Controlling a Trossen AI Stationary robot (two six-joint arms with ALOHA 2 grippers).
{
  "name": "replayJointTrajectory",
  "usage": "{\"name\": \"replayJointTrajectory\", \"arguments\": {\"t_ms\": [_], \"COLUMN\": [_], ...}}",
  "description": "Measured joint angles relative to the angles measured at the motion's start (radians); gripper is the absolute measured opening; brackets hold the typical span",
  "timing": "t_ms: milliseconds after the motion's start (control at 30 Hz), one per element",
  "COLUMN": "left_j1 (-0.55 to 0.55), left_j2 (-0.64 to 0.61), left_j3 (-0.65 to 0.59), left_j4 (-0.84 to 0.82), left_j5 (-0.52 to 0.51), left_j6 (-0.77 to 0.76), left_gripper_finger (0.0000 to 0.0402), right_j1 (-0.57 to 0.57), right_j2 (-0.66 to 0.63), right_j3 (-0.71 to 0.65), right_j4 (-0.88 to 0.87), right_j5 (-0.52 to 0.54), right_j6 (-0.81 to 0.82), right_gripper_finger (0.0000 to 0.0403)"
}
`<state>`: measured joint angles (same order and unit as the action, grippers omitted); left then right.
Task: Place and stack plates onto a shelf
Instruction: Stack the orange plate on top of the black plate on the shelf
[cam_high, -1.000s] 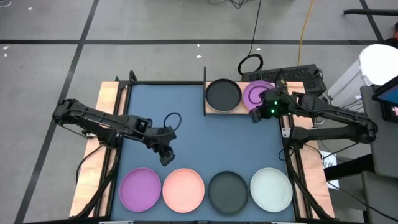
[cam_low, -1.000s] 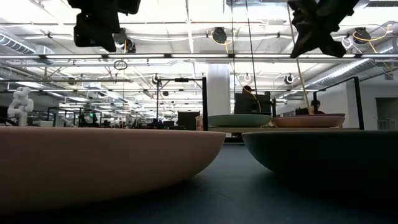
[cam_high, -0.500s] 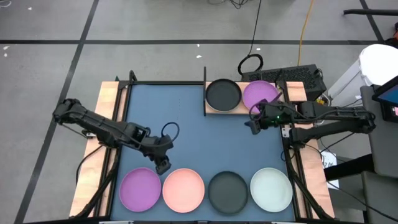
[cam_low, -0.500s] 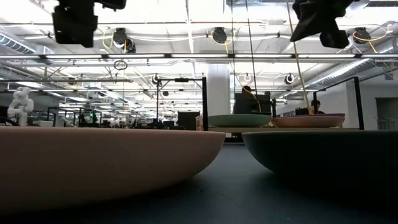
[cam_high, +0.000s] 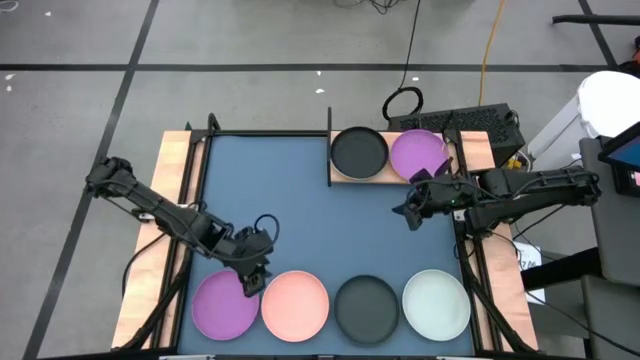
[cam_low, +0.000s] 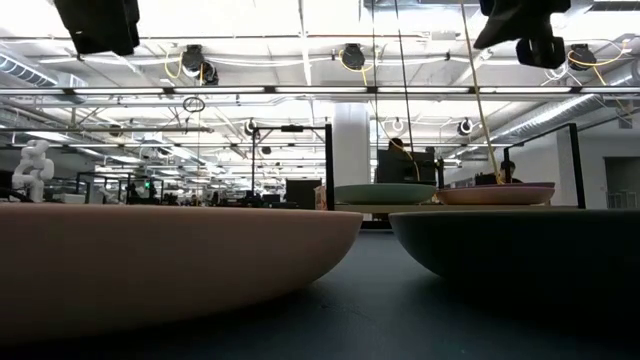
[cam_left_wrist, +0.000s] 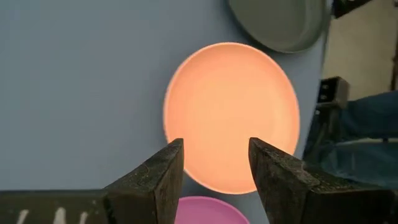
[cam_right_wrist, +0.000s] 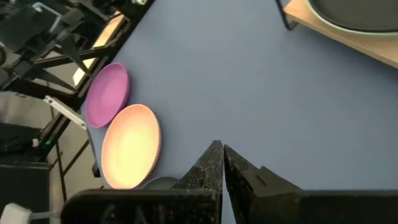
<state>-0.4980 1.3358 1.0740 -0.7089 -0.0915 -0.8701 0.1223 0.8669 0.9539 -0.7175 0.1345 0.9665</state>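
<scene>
purple plate (cam_high: 225, 306) partly hidden under open left end effector (cam_high: 252, 281); right end effector (cam_high: 411, 212) closed.

— How were the cameras set?
— The table was seen from straight overhead by the high view. The low view was set at tabletop height, very near the pink plate (cam_low: 170, 265).
— What was shared?
— That plate was seen by both wrist views, close from the left, farther off from the right.
</scene>
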Motion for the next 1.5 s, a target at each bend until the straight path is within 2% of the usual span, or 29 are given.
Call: {"name": "replayJointTrajectory", "arguments": {"t_ms": [333,567,833,967,1500], "left_j1": [-0.031,-0.022,-0.01,0.009,0.053], "left_j2": [0.083,0.152,0.275,0.325,0.445], "left_j3": [0.0,0.0,0.0,0.0,0.0], "left_j4": [0.042,0.093,0.142,0.185,0.187], "left_j5": [-0.045,-0.046,-0.049,-0.049,-0.051], "left_j6": [0.088,0.155,0.155,0.138,0.108], "left_gripper_finger": [0.0263,0.0268,0.0268,0.0268,0.0175], "right_j1": [0.04,0.067,0.095,0.103,0.167], "right_j2": [0.0,0.0,0.0,0.0,0.0], "right_j3": [0.0,0.0,0.0,0.0,0.0], "right_j4": [0.014,0.014,0.058,0.079,0.113], "right_j5": [0.0,0.0,0.002,0.037,0.046], "right_j6": [-0.013,-0.041,-0.042,-0.047,-0.036], "right_gripper_finger": [0.0,0.0,0.0,0.0,0.0]}}
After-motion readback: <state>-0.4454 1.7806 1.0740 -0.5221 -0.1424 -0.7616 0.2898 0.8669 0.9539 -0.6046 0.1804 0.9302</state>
